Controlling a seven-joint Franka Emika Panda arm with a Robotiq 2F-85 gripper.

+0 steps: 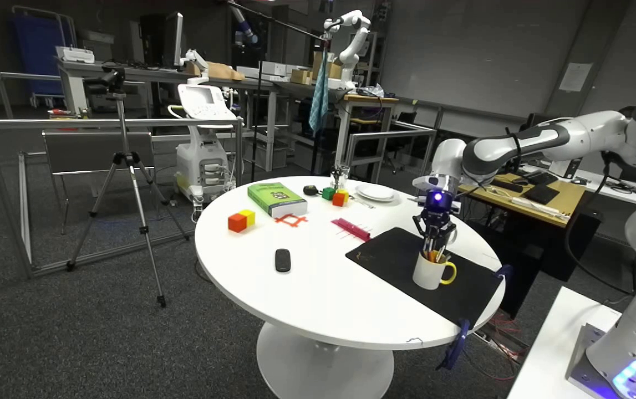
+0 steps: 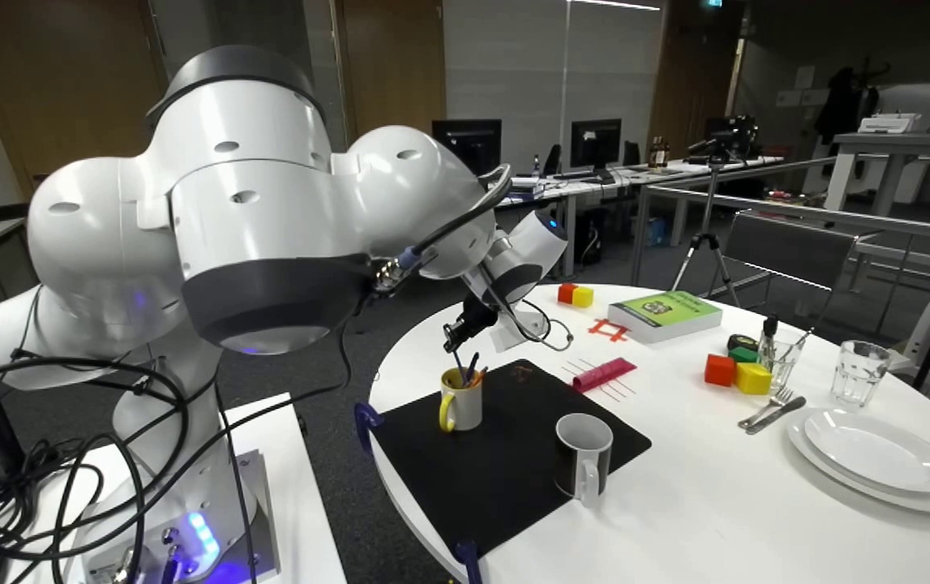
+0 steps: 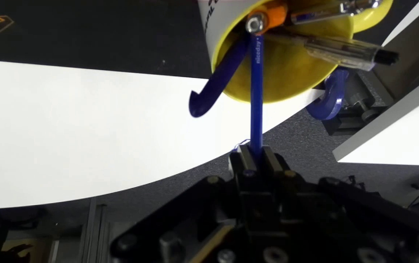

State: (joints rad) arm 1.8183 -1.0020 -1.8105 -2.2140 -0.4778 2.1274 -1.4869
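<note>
A slim blue pencil (image 3: 256, 91) stamped "niceday" runs down the middle of the wrist view, and the gripper (image 3: 256, 153) at the lower centre pinches its near end, jaws closed in on both sides. The far part slips behind an orange pen (image 3: 275, 15) at the mouth of a white mug (image 1: 426, 272) with a yellow inside; how deep it reaches there cannot be told. A purple hooked stick (image 3: 222, 76) and a clear pen (image 3: 341, 51) lean in the same mug, at the upper centre of the wrist view.

The mug stands upright on a black mat (image 1: 390, 257), right of centre in an exterior view. A dark mug (image 2: 568, 456) with a pale handle stands by the mat's edge, below and right of centre in an exterior view. Under the mat is a round white surface (image 1: 318, 299).

Near the centre of an exterior view lies a pink tube (image 1: 352, 229); left of it come a red frame (image 1: 291, 220), a green book (image 1: 277, 198) and, touching each other, a red cube (image 1: 237, 223) and a yellow cube (image 1: 248, 216).

Two stacked plates (image 2: 878, 450) rest at the lower right in an exterior view, near a fork (image 2: 766, 408) and a knife (image 2: 777, 414).
</note>
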